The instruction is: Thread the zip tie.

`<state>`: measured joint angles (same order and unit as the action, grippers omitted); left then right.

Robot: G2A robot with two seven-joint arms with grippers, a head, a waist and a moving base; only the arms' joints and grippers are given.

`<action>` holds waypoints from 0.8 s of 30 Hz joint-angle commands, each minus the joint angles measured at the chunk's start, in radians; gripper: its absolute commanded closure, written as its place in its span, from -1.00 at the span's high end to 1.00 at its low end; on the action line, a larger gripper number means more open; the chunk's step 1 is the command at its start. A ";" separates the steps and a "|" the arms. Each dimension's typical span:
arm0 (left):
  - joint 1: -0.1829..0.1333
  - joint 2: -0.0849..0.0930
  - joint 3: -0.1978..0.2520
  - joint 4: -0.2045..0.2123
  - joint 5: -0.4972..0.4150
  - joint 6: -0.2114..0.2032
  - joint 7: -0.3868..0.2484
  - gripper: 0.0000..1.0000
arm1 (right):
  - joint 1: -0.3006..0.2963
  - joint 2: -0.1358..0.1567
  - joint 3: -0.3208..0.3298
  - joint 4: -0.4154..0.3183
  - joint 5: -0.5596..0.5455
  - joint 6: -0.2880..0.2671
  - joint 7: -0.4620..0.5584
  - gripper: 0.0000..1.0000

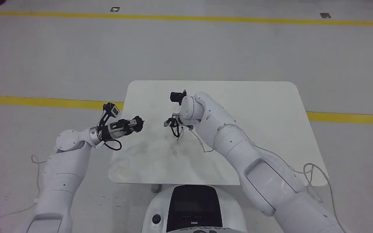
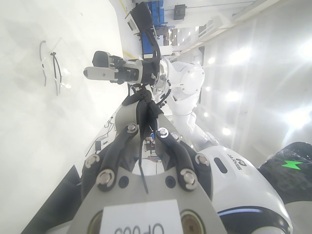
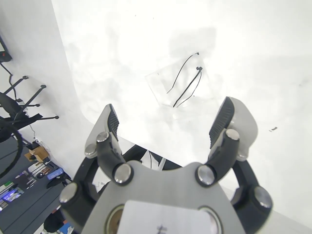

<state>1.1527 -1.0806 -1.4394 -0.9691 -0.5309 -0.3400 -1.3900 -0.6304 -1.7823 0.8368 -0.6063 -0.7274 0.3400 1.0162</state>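
Note:
My left gripper (image 2: 144, 103) is shut on a thin black zip tie (image 2: 142, 169), whose tail runs back between the fingers toward the wrist. In the top view this gripper (image 1: 140, 123) hangs over the table's left part. My right gripper (image 3: 168, 120) is open with nothing between its ribbed pads. It hovers above a clear plastic sheet (image 3: 160, 86) on which lie a looped black zip tie (image 3: 189, 86) and a single curved one (image 3: 180, 73). The left wrist view has the right gripper (image 2: 93, 68) a short way ahead, and the two lying ties (image 2: 55, 71) beyond it.
The white table (image 1: 262, 116) has a rounded near-left corner and bare surface to the right of both arms. A yellow floor line (image 1: 52, 102) runs behind it. Black stands and cables (image 3: 22, 103) sit off the table's edge.

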 commanded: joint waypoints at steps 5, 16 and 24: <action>0.000 0.000 0.000 0.000 0.000 0.000 0.000 -1.00 | -0.004 -0.012 -0.032 -0.006 -0.053 0.000 0.016 1.00; 0.000 0.000 0.000 0.000 0.000 0.000 0.000 -1.00 | 0.048 -0.069 -0.020 0.125 -0.081 0.000 0.006 1.00; 0.000 0.000 0.000 0.000 0.000 0.000 0.000 -1.00 | 0.027 -0.069 -0.024 0.109 -0.095 0.000 -0.034 1.00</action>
<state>1.1527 -1.0806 -1.4394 -0.9691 -0.5309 -0.3400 -1.3900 -0.5992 -1.8515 0.8136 -0.4927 -0.8182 0.3393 0.9927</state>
